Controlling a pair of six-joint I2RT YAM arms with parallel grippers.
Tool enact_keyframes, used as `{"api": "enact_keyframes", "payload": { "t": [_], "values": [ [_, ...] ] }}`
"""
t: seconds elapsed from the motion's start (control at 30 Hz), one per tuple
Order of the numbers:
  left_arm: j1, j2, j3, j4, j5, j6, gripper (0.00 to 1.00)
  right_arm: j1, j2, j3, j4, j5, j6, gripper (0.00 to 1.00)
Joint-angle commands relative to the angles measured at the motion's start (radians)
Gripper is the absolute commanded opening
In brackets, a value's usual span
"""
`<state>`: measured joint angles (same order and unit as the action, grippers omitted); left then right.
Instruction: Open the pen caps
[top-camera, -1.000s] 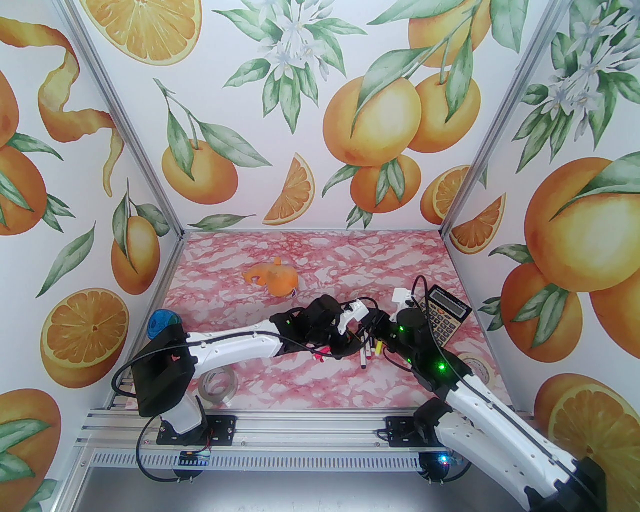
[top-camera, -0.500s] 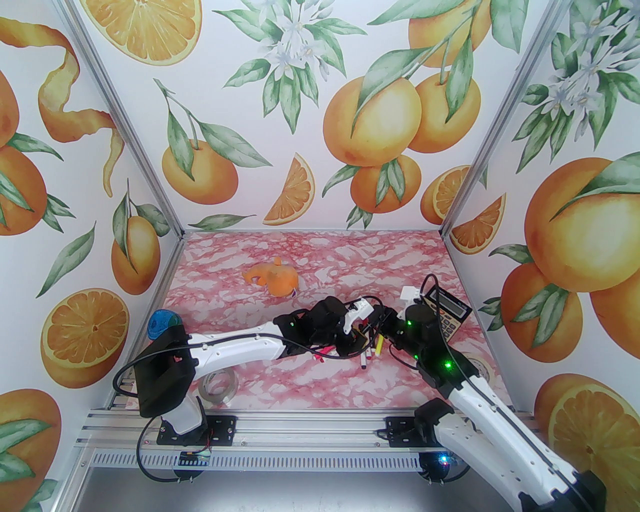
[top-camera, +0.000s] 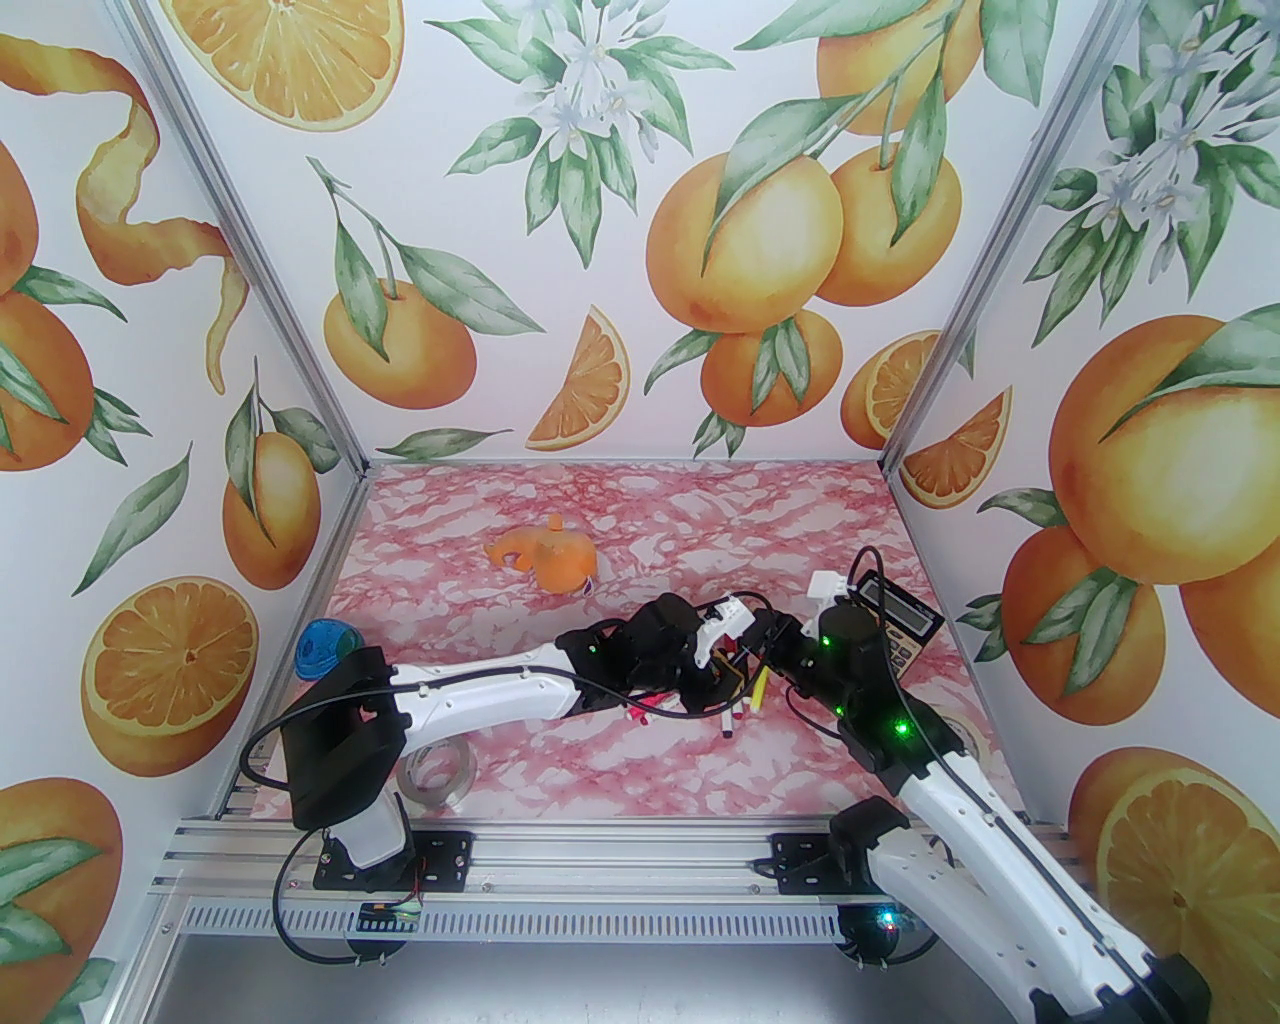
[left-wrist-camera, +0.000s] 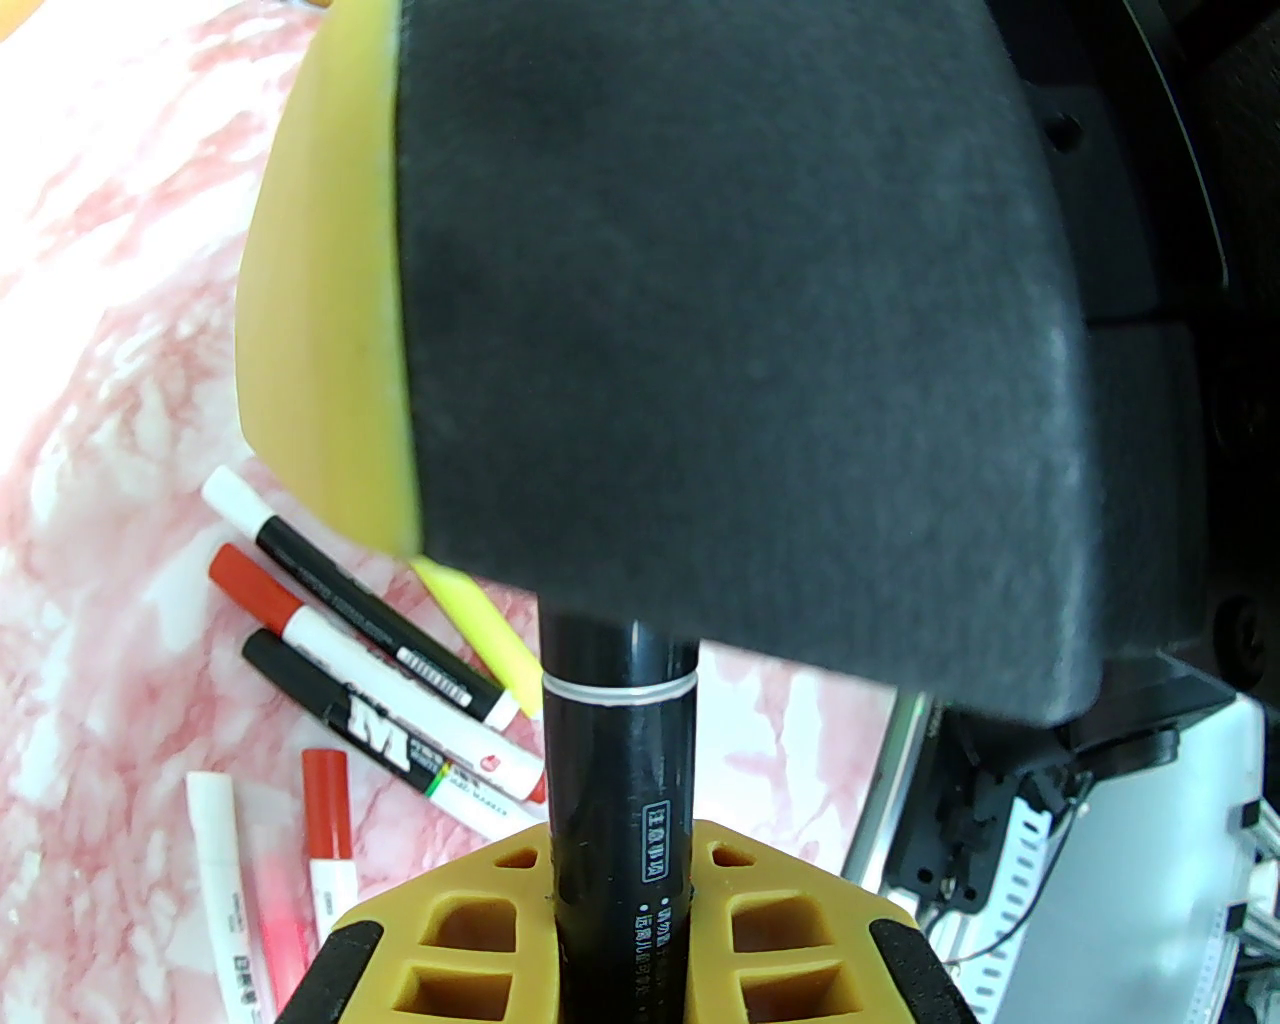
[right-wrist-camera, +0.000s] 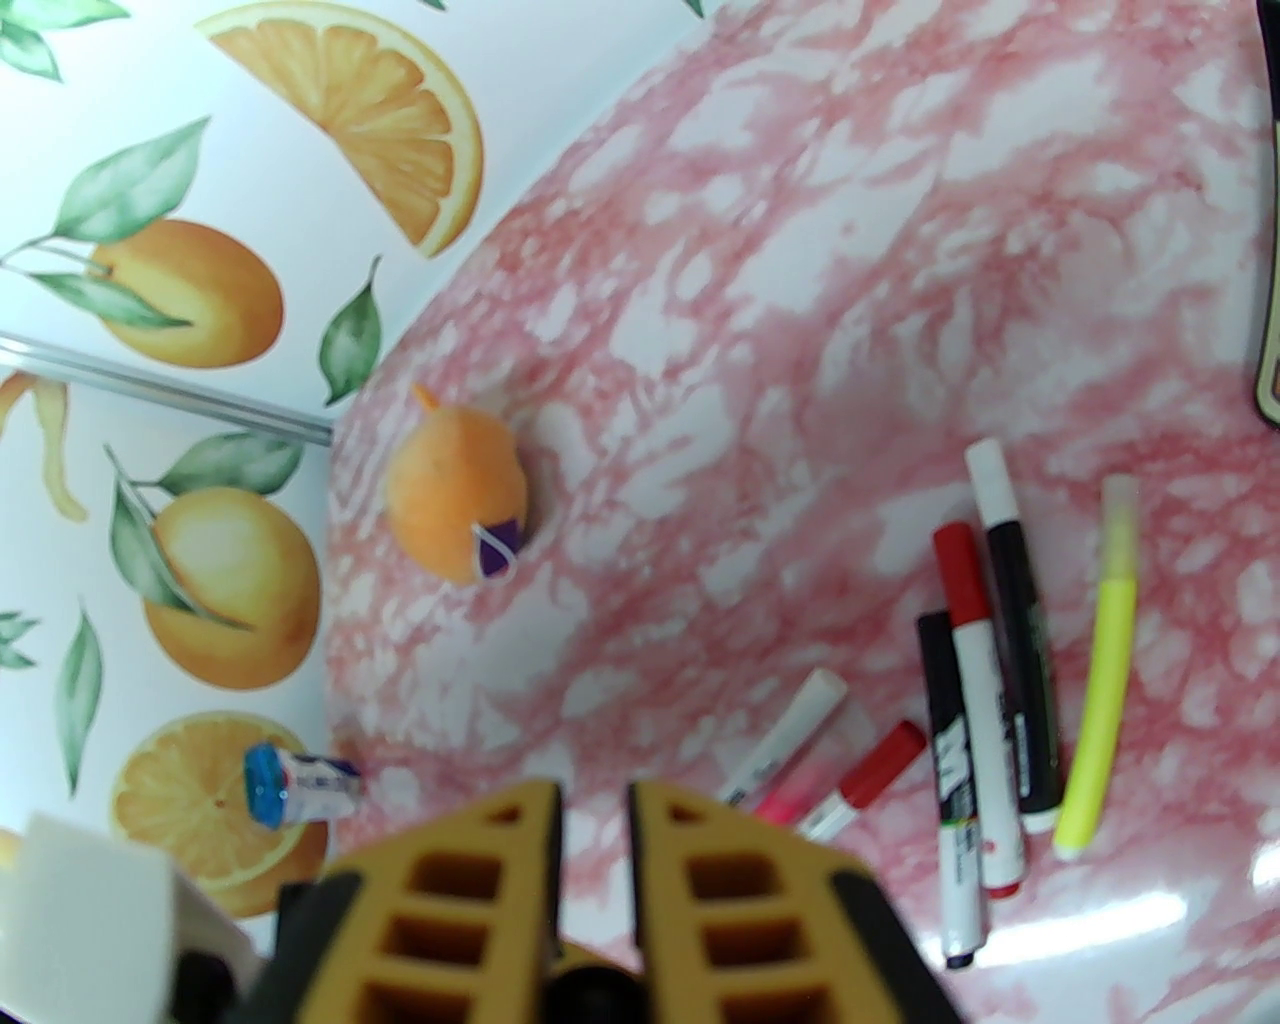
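My left gripper (left-wrist-camera: 620, 880) is shut on a black pen (left-wrist-camera: 620, 790), which stands up between its yellow fingers. Above a thin white ring, the pen's far end passes behind the black pad of my right gripper (right-wrist-camera: 596, 800), which is shut on that cap end. Over the table's right middle, the left gripper (top-camera: 722, 678) and right gripper (top-camera: 752, 655) meet tip to tip. Several capped pens (right-wrist-camera: 1000, 690) lie loose below: a red pen cap (right-wrist-camera: 958, 570), a white one (right-wrist-camera: 992, 485), a yellow pen (right-wrist-camera: 1100, 680).
An orange plush toy (top-camera: 550, 560) lies at the back middle. A calculator (top-camera: 900, 615) sits behind the right wrist. Tape rolls rest at the near left (top-camera: 435, 775) and near right (top-camera: 955, 735). A blue object (top-camera: 322, 648) is by the left wall.
Both wrists have drifted a little to the right together, still joined over the pen pile. Neither gripper has opened.
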<state>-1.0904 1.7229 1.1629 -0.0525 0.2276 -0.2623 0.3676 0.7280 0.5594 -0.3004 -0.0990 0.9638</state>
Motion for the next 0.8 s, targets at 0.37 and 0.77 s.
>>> {"api": "enact_keyframes", "payload": {
  "t": [0.37, 0.77],
  "values": [
    [-0.015, -0.001, -0.060, -0.173, 0.138, -0.008, 0.00, -0.126, 0.004, 0.070, 0.148, 0.150, -0.063, 0.08],
    [0.093, -0.182, -0.242, 0.033, 0.115, -0.131, 0.00, -0.117, 0.040, 0.058, -0.075, 0.056, -0.206, 0.09]
  ]
}}
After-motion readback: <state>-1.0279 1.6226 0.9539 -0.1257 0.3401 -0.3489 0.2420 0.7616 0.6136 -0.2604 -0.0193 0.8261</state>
